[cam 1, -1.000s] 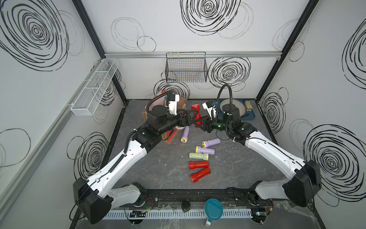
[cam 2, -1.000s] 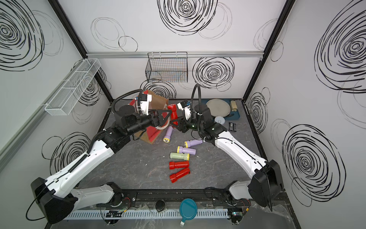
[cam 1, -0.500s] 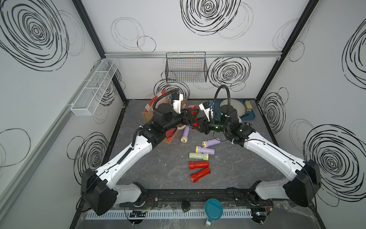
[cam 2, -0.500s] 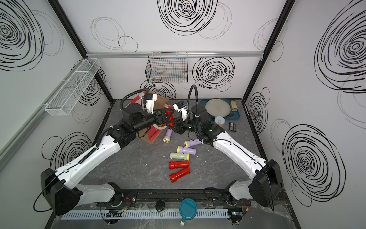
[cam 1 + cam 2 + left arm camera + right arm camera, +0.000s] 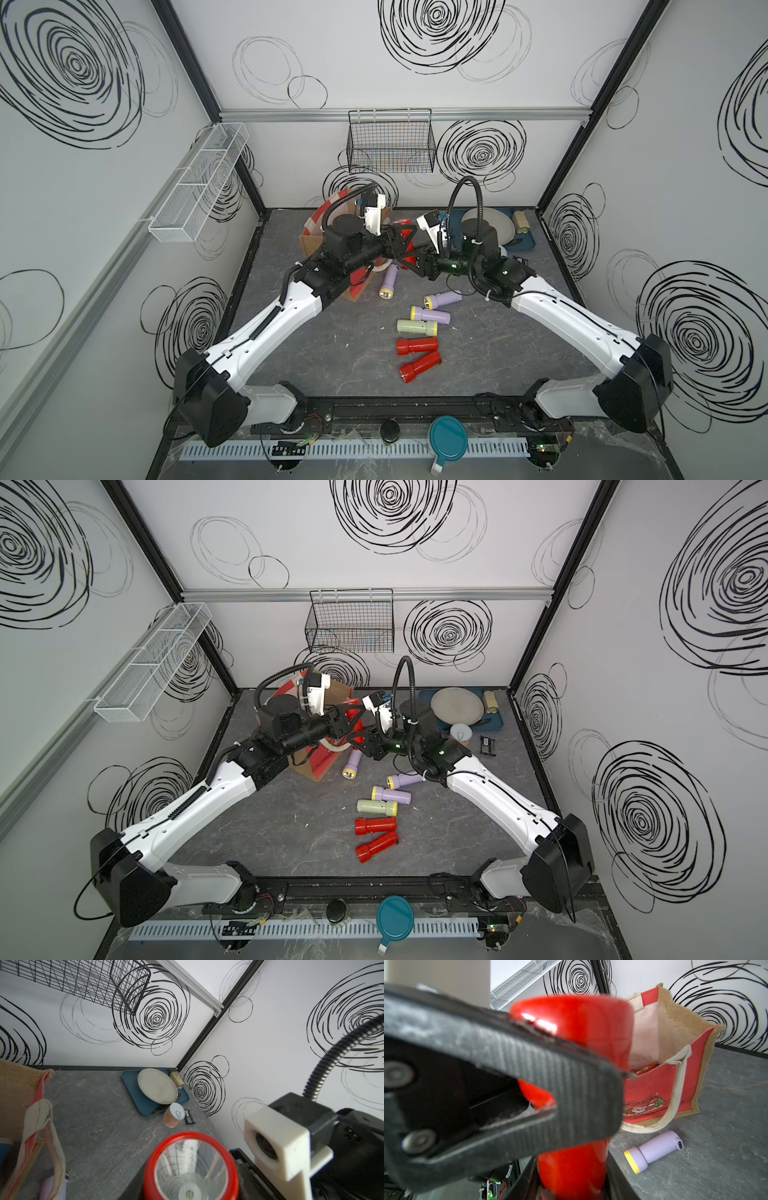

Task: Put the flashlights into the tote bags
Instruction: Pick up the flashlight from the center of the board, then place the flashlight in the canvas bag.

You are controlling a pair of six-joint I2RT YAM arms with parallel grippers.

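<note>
A red flashlight [image 5: 409, 254] hangs above the floor between both arms, just right of the tote bag [image 5: 311, 243]. My right gripper [image 5: 417, 261] is shut on its body [image 5: 577, 1043]. My left gripper [image 5: 400, 244] has come in from the other side, and one of its fingers [image 5: 508, 1068] presses across the flashlight. In the left wrist view the red head and lens [image 5: 191, 1167] face the camera. The jute bag [image 5: 654, 1088] stands open with red items inside. Several flashlights lie loose on the floor: three lilac [image 5: 388, 282], one pale green [image 5: 417, 327] and two red [image 5: 417, 345].
A blue tray [image 5: 528, 244] with a round plate sits at the back right, a tan can [image 5: 173, 1114] and a small black object [image 5: 189, 1118] beside it. A black wire basket [image 5: 390, 141] hangs on the back wall, a white mesh shelf [image 5: 199, 183] on the left wall.
My left gripper has shifted slightly right at the red flashlight in the right gripper. The right arm has shifted slightly left.
</note>
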